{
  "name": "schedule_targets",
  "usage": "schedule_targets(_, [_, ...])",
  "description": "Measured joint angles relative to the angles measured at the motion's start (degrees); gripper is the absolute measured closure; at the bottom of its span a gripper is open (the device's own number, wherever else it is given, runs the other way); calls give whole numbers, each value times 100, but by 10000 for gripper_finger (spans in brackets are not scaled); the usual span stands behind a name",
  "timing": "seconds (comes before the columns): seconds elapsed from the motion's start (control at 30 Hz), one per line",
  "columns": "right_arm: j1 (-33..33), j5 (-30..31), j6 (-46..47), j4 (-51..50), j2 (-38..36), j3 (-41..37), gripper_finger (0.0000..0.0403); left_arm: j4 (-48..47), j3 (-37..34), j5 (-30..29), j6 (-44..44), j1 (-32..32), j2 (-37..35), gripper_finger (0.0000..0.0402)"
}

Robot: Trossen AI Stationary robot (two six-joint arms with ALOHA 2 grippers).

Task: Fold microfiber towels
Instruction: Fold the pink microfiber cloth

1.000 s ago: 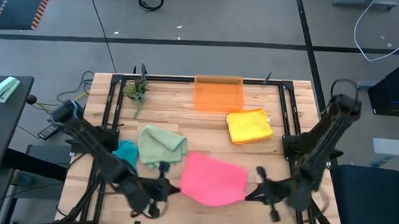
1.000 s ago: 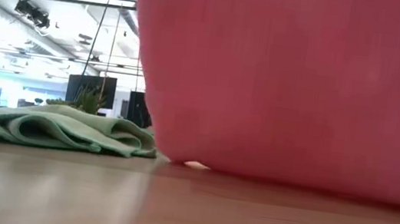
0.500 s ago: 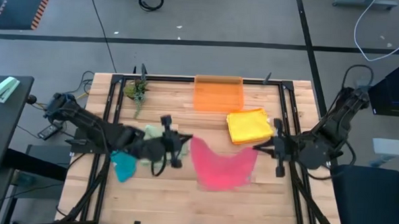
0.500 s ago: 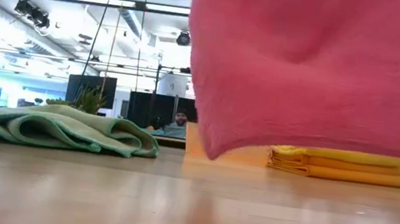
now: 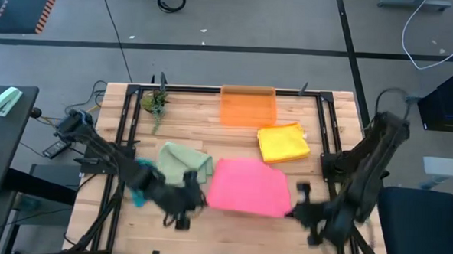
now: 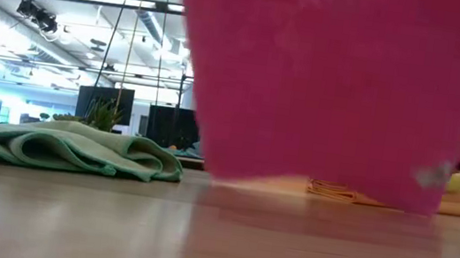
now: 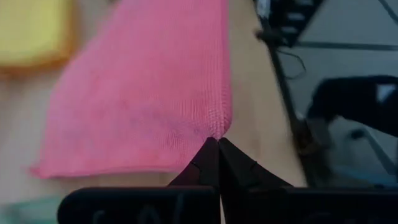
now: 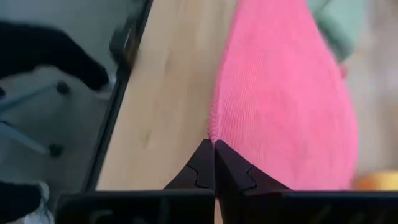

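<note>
A pink microfiber towel (image 5: 248, 188) hangs spread between my two grippers over the table's near middle. In the low view the pink towel (image 6: 333, 89) hangs as a curtain over the picture's middle and right, its lower edge close to the tabletop. My left gripper (image 5: 199, 200) is shut on its near left corner and my right gripper (image 5: 294, 210) on its near right corner. A sage green towel (image 5: 185, 163) lies crumpled to the left. My left arm partly hides a teal towel (image 5: 138, 178) beside it. A folded yellow towel (image 5: 283, 142) lies at the far right. My left gripper (image 7: 217, 140) pinches the pink towel's corner (image 7: 217, 127) between its two shut fingertips, slanting down from the table's left. The cloth runs away from the fingers, spread and lightly stretched. My right gripper (image 8: 213, 143) pinches the opposite near corner (image 8: 213, 127) at its fingertips, slanting down from the table's right. The towel spreads away from it toward the green towel.
A translucent orange bin (image 5: 248, 106) stands at the far edge's middle, and a small plant (image 5: 155, 105) at the far left. Black frame rails (image 5: 327, 139) run along the table's sides. Bare wood shows along the near edge.
Both grippers swung toward the table's far edge, lifting the pink towel so it sagged between them, then came back toward the near edge and down. The towel now hangs wider and smoother, as a flat rectangle. Both grippers stayed shut on its corners.
</note>
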Motion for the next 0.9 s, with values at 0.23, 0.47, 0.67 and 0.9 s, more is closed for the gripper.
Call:
schedule_targets(0.23, [548,101,1611,1107,1877,-2,400,604,-4,-40,-1148,-616,1418,400])
schedule_targets(0.47, [585,448,2452,469,1722,-2,400,332,2,-560,-1062,-525,1206,401])
schedule_targets(0.67, [42,407,2724,-1046,1142,-135,400,-287,0,-717,-439,196,1105,401])
schedule_targets(0.9, [-966,254,2142,-474,378,-1491,400,-931,-1,-711,-66,897,1148,401])
